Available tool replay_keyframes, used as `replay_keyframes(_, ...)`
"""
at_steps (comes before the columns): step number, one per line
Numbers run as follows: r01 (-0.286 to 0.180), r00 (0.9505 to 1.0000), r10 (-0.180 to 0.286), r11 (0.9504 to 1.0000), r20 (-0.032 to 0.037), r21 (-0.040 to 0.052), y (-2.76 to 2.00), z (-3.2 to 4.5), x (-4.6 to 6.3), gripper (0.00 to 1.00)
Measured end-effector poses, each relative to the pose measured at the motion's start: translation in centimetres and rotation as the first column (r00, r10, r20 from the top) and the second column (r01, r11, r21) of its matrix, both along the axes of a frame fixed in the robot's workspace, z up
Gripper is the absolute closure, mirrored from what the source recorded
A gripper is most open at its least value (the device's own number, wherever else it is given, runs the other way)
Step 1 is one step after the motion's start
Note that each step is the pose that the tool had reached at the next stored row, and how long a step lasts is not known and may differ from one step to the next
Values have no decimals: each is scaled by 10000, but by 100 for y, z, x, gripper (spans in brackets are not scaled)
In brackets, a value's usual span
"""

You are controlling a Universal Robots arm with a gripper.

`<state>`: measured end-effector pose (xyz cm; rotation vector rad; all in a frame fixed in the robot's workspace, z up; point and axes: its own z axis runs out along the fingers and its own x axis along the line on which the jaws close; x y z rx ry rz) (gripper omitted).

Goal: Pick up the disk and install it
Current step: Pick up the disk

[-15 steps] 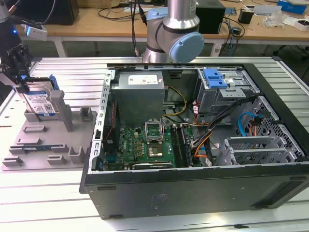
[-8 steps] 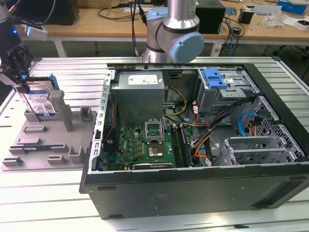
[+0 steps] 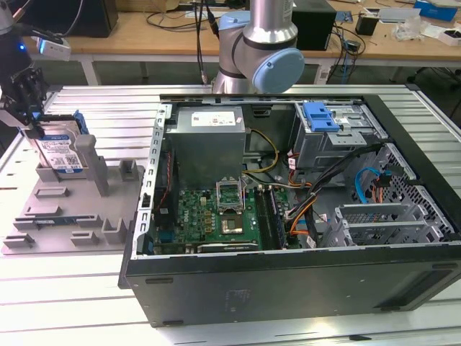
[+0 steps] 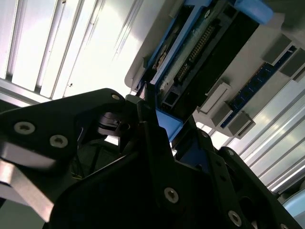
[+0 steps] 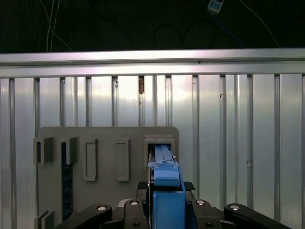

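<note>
The disk (image 3: 60, 153) stands on edge in a slot of the grey holder plate (image 3: 66, 210) at the exterior view's left. It is silver with a white-and-blue label and a blue carrier frame. My gripper (image 3: 30, 119) comes down on its upper end. In the first wrist view the blue frame edge of the disk (image 5: 164, 171) runs straight between my two dark fingers, and the gripper (image 5: 166, 188) closes against both of its sides. The second wrist view shows the disk's connector end (image 4: 202, 50) just beyond the gripper (image 4: 159, 125). Whether the disk has left its slot, I cannot tell.
An open computer case (image 3: 288, 277) fills the middle and the exterior view's right. Inside it are a grey power-supply box (image 3: 209, 137), a motherboard (image 3: 223, 216) and a metal drive cage with a blue latch (image 3: 321, 115). The arm's base (image 3: 263, 54) rises behind the case. The table (image 3: 43, 288) is ribbed aluminium.
</note>
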<state>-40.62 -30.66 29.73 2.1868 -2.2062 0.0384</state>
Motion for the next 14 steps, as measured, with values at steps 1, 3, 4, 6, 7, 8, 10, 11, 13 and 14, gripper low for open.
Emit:
replay_keyframes(1, 0, 10000, 0, 10000, 0, 0, 0, 0, 0, 64)
replay_keyframes(3, 0, 10000, 0, 10000, 0, 0, 0, 0, 0, 64)
replay_keyframes(4, 0, 10000, 0, 10000, 0, 0, 0, -1, 0, 64)
replay_keyframes(6, 0, 10000, 0, 10000, 3, 1, 0, -1, 0, 64)
replay_keyframes(7, 0, 10000, 0, 10000, 4, 2, 0, 3, 0, 64)
replay_keyframes(8, 0, 10000, 0, 10000, 1, 0, 0, 11, 0, 64)
replay_keyframes(10, 0, 10000, 0, 10000, 2, 0, 0, 29, 0, 64)
replay_keyframes(11, 0, 10000, 0, 10000, 1, 0, 0, 39, 0, 64)
replay_keyframes(13, 1, 10000, -1, 10000, 1, 0, 0, 59, 0, 64)
replay_keyframes(14, 0, 10000, 0, 10000, 1, 0, 0, 70, 0, 64)
